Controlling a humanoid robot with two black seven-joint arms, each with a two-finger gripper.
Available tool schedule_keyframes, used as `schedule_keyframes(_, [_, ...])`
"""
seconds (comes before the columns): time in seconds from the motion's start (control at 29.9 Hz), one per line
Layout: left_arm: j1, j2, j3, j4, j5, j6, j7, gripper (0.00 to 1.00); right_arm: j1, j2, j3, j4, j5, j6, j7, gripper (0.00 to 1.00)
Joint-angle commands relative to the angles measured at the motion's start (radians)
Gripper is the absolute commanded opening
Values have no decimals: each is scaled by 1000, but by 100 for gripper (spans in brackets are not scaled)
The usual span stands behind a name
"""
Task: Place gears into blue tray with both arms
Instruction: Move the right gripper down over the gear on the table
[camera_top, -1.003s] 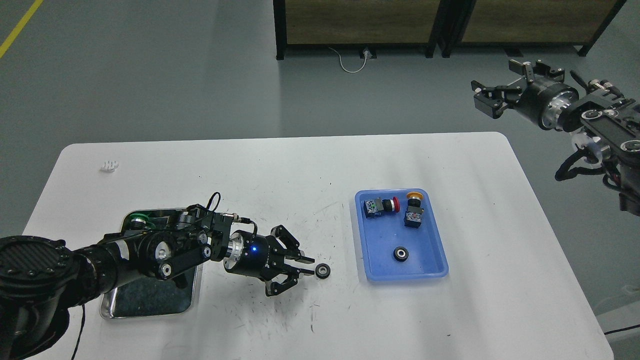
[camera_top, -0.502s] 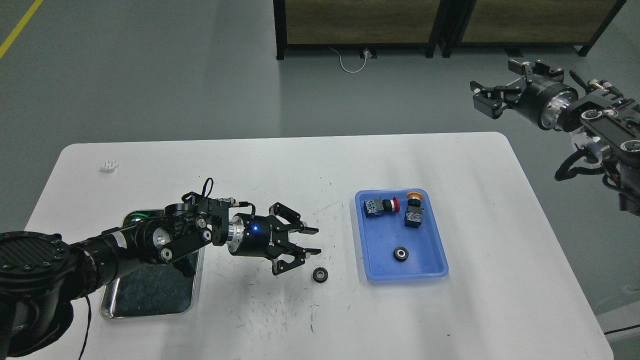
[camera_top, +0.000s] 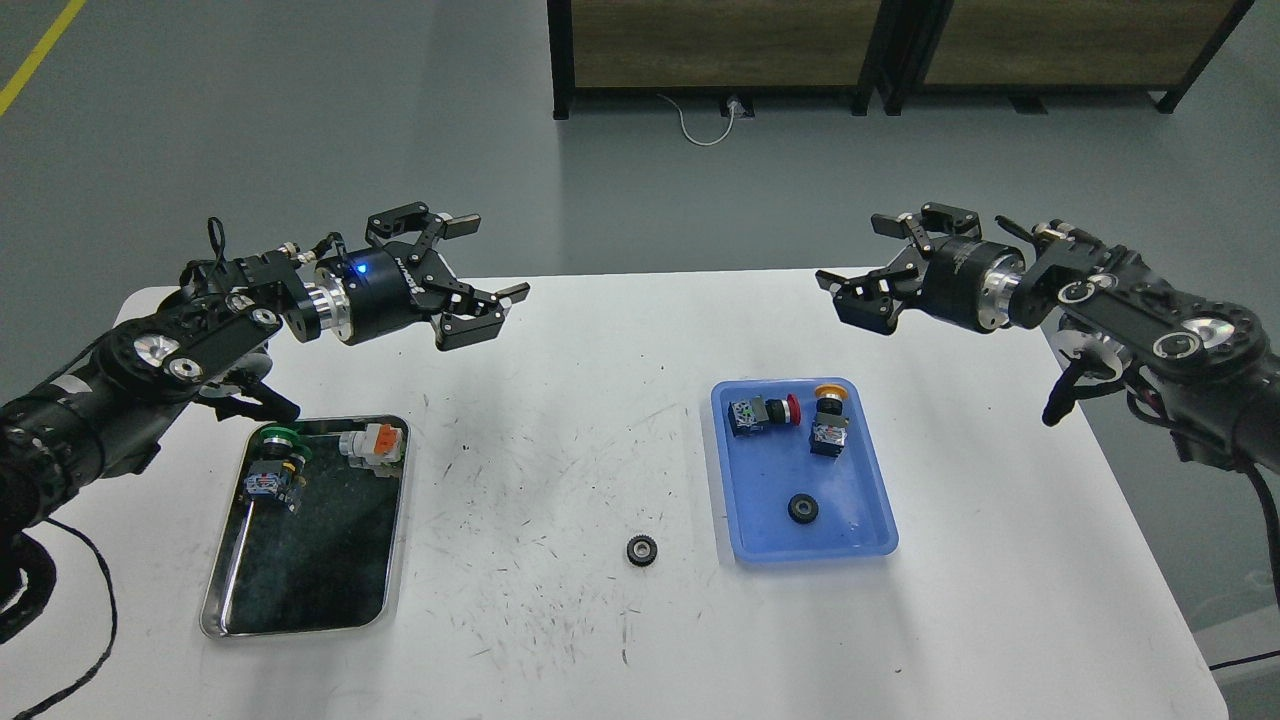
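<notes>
One black gear (camera_top: 641, 550) lies flat on the white table, a short way left of the blue tray (camera_top: 866, 470). A second gear (camera_top: 802, 508) rests inside the tray near its front edge. My left gripper (camera_top: 478, 262) hovers high over the table's back left, open and empty, far from the loose gear. Over the back right corner my right gripper (camera_top: 862, 258) hangs open with nothing in it, above and behind the tray.
Two push-button switches, red-capped (camera_top: 762, 411) and orange-capped (camera_top: 828, 422), sit at the tray's far end. A steel tray (camera_top: 391, 560) at front left holds a green-capped switch (camera_top: 274, 465) and a white-and-orange part (camera_top: 372, 443). Dark cabinets stand beyond the table.
My left gripper opened beside the gear on the table, then rose and pulled back to the upper left. The right arm swung in from far right toward the table's back right corner.
</notes>
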Motion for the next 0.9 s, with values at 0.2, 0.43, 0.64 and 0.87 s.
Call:
schedule_keyframes(0.2, [0,153,-80,2,-93,10,67,98,0,76,-178,134,-8,43,0,93])
schedule_keyframes(0.43, [3,222,-80,2,-118,13,73,98,3,170,-295,148,-25,59,1,93])
schedule_keyframes(0.64, [1,232,-80,2,-118,22,73,98,34,264,-387,140,-42,63,3,93])
schedule_keyframes(0.87, [1,236,-80,2,-120,27,73,98,52,316,-458,117,-48,63,1,93])
